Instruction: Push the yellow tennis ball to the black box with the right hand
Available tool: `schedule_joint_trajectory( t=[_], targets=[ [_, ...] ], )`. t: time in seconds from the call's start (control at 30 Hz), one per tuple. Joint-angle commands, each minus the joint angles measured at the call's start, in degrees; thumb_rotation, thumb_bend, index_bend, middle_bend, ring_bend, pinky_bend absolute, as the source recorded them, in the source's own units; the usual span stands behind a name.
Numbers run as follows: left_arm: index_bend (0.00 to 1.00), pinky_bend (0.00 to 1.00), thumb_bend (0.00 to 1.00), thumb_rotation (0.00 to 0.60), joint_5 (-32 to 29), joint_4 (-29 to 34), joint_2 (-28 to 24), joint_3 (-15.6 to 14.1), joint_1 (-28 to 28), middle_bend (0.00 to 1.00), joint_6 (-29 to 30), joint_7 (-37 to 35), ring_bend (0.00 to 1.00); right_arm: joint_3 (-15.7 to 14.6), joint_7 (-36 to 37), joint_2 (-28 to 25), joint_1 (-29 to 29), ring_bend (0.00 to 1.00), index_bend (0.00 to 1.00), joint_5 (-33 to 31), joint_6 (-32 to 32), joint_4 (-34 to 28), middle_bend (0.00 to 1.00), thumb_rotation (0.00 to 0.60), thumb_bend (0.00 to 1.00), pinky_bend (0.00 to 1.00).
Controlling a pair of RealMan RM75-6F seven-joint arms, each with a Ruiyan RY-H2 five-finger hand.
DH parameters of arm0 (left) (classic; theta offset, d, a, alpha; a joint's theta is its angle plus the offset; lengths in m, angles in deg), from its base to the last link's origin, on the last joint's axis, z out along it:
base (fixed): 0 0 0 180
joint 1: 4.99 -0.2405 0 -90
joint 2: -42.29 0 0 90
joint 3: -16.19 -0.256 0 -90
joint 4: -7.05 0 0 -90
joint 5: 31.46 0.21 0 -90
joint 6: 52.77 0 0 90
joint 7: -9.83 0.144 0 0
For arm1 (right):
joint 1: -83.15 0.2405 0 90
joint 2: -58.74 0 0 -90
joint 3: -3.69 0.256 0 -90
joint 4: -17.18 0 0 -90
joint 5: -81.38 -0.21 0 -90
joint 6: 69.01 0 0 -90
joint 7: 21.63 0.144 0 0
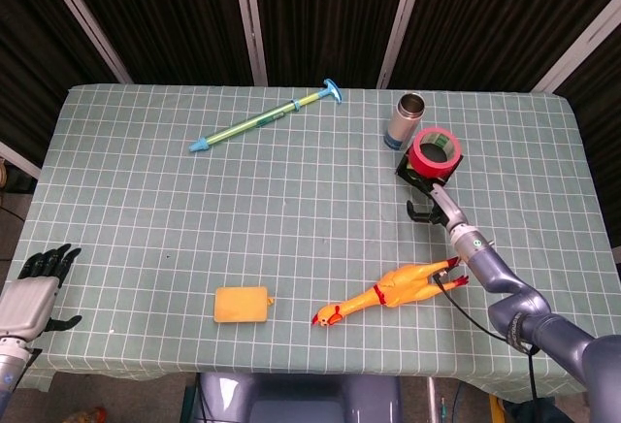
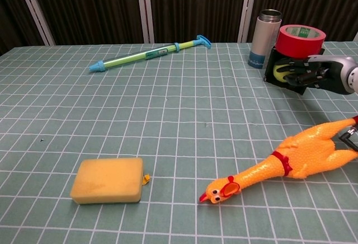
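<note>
1. Black box point(image 2: 273, 69) sits directly beyond the right hand, red tape roll point(image 2: 301, 38) on top of it; steel bottle point(image 2: 264, 31) just beyond-left of it.
2. Right hand point(image 2: 305, 75) has fingers curled against the box front; whether anything is gripped I cannot tell. It is by far the nearer hand.
3. Left hand point(image 1: 37, 282) is well apart, at the near table edge, fingers spread, holding nothing.
4. Yellow tennis ball point(image 2: 282, 69) shows just past the right fingertips, against or inside the box. Judgement: push nearly complete; any remaining travel runs straight ahead, away from the hand.
</note>
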Motion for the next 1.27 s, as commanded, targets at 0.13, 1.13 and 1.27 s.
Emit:
schedule_joint_trajectory(
  t=[0.13,1.13,1.27],
  targets=[
    [0.0,0.0,0.11,0.6,1.2,0.6,-0.8,-0.3,-0.4,0.0,0.9,-1.2,0.0,-2.7,-0.4,-2.8,-2.2,0.0,0.0,2.5,-5.2,-5.3,0.04,0.6,0.64,0.0],
    [0.0,0.0,0.11,0.6,14.2,3.3,-5.2,-4.0,-5.2,0.0,11.1,-6.7,0.0,-4.7,-92.9,-8.8,-37.5,0.0,0.0,-0.1,-62.9,-29.1,0.0,0.6,0.46,0.0],
    [0.0,0.0,0.11,0.6,13.9,3.0,-5.0,-3.7,-4.8,0.0,10.6,-6.8,0.0,-5.6,-91.3,-10.5,-38.0,0.0,0.0,0.3,-61.1,-32.9,0.0,0.6,0.44,0.0]
  ],
)
